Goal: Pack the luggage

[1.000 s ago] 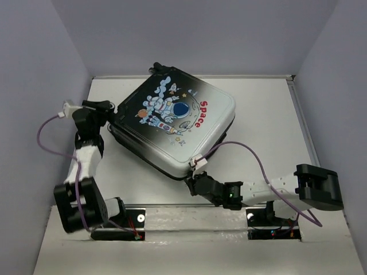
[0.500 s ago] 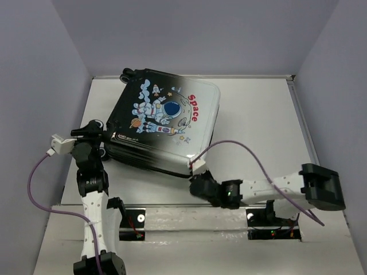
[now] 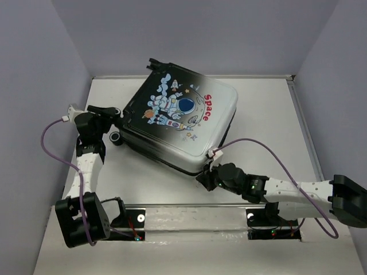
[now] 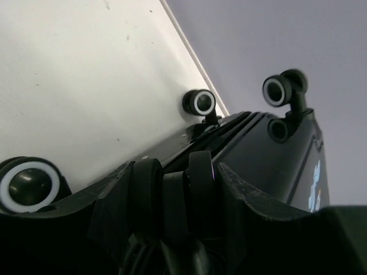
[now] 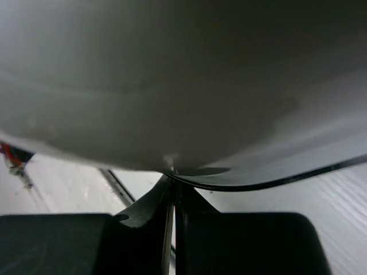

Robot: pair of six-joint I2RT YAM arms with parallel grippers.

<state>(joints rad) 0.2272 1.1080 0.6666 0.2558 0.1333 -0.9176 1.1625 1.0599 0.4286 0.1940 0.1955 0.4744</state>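
The luggage (image 3: 183, 123) lies shut and flat on the table, astronaut and red "Space" print facing up, black at the left and fading to white at the right. My left gripper (image 3: 113, 116) is at its left corner. In the left wrist view the left gripper (image 4: 175, 189) grips a black twin caster wheel (image 4: 200, 183), one finger on each side. My right gripper (image 3: 202, 179) is shut, its tips against the near corner. In the right wrist view the right gripper (image 5: 174, 189) touches the underside edge of the white shell (image 5: 172, 86).
Other caster wheels (image 4: 202, 103) (image 4: 279, 90) stick out at the suitcase's far end. Grey walls close in the white table (image 3: 269, 109) on three sides. A purple cable (image 3: 252, 143) loops over the right arm. The mounting rail (image 3: 189, 215) runs along the near edge.
The suitcase has swung round and shifted right across the table. My left gripper went with its left corner. My right gripper stayed at the near corner, its arm now stretched lower.
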